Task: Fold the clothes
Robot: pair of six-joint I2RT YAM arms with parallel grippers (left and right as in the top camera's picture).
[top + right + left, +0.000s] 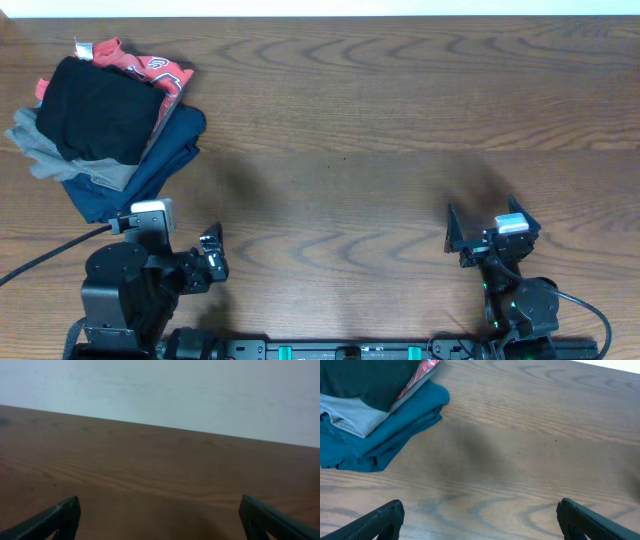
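The black garment (105, 110) lies folded on top of a pile of clothes at the table's far left; no logo or sleeves show. Its edge also shows at the top left of the left wrist view (365, 380). My left gripper (207, 258) is open and empty, high over bare wood near the front left, some way in front of the pile (480, 510). My right gripper (485, 232) is open and empty near the front right, over bare wood (160, 505), far from the pile.
Under the black garment lie a red shirt with white lettering (150, 68), a grey garment (60, 150) and a navy one (150, 165). The wooden table (380, 130) stretches to the right; a pale wall sits beyond its far edge (175, 395).
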